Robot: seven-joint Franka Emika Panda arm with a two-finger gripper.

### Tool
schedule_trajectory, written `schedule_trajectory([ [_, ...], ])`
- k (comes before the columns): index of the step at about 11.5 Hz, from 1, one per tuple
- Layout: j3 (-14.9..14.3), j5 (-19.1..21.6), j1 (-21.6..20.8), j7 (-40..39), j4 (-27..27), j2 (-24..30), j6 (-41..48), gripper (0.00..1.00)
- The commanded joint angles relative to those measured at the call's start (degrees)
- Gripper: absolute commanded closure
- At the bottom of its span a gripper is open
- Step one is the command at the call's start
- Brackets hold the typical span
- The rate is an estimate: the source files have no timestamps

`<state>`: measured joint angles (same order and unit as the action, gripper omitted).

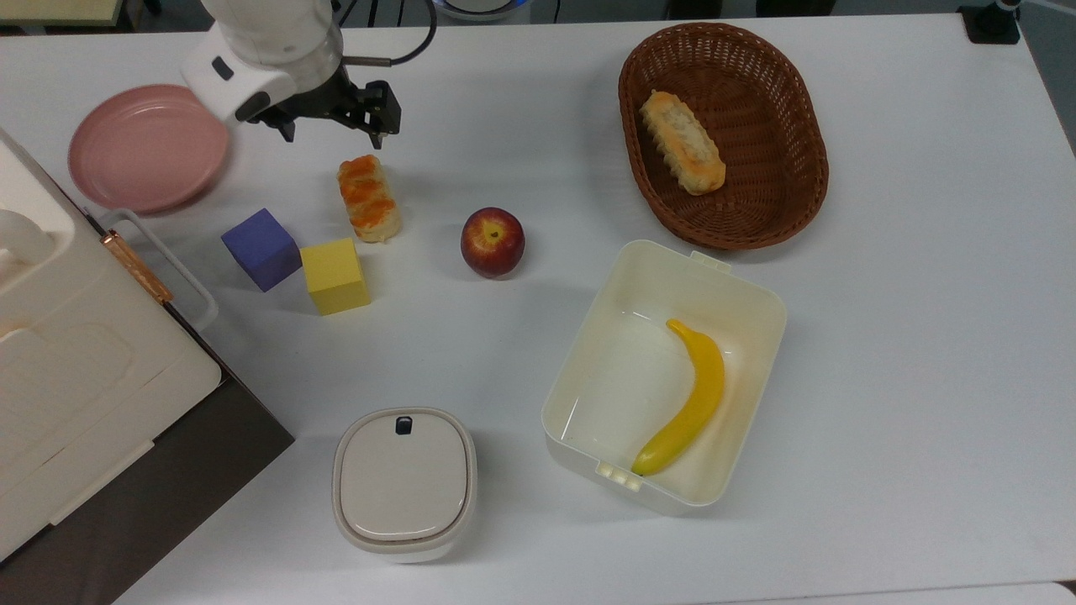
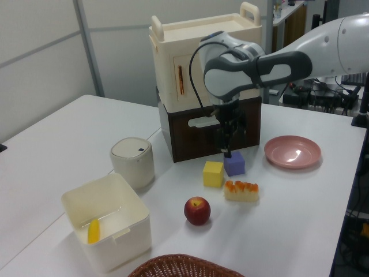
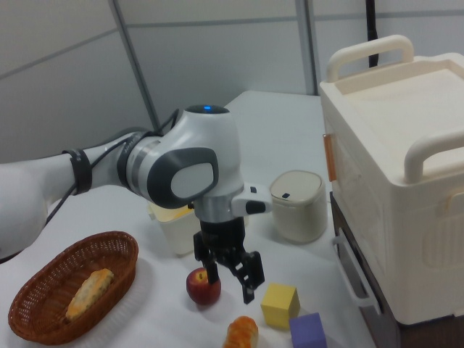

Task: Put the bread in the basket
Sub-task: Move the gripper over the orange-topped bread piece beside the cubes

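- Five things worth weighing here, largest first.
- Oval dark-brown woven wicker basket: at the top view's upper right, well apart from the target, already holding a longer pale golden-brown ridged loaf; best to aim the drop at the bare weave beside that loaf.
- Black two-finger gripper on the white arm: fingers spread and empty, hovering above the table just beyond the roll's far end in the top view; needs to slide over the roll's middle before descending.
- Red apple: near the roll on the top view's right, on the likely path toward the basket; worth lifting high enough to pass over.
- Yellow cube: just beside the roll's near end, with a purple cube next to it; best kept clear of the descending fingers.
- Short stubby bread roll with cream sides and orange glazed top: lying flat on the white table, untouched; probably best gripped across the narrow width, on the cream sides.
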<state>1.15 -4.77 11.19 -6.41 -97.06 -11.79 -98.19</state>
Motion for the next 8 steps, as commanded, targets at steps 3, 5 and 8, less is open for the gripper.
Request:
schedule_trajectory([
  [3,-0.2,-3.3,0.2,-4.3,-9.7,-0.9,-5.9,0.0],
  [5,-0.2,-6.1,0.2,-4.7,-9.7,-5.0,-6.3,0.0],
  [8,-0.1,-7.9,0.1,-5.5,-9.6,-8.9,-8.9,0.0],
])
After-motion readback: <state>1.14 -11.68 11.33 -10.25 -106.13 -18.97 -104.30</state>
